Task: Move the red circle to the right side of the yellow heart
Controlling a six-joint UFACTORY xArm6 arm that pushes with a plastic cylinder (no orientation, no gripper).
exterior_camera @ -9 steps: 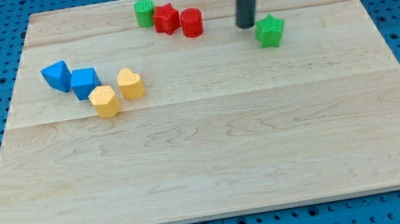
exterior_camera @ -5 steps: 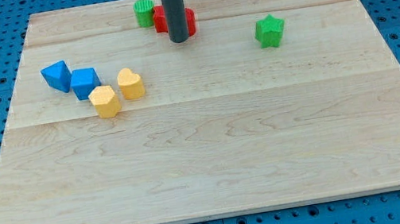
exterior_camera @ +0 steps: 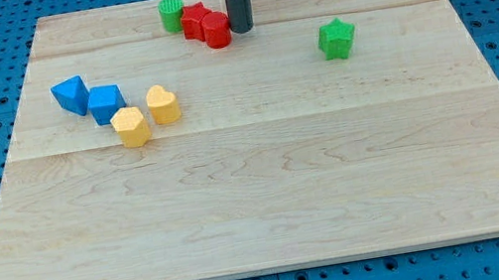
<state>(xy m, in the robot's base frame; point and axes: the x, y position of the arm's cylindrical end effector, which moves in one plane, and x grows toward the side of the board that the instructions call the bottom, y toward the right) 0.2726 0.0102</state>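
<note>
Now my tip (exterior_camera: 241, 30) touches the red circle (exterior_camera: 217, 30) on its right; two red, two green, two blue, two yellow blocks occupy the counter (exterior_camera: 267, 187); no jaws visible.

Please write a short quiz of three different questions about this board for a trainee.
1. True or false: my tip is on the view's right of the red circle.
2. Which block is beside the yellow heart: A) green star B) yellow hexagon C) red star?
3. How many blue blocks are there?

Key: 1 true; 2 B; 3 two.
</note>
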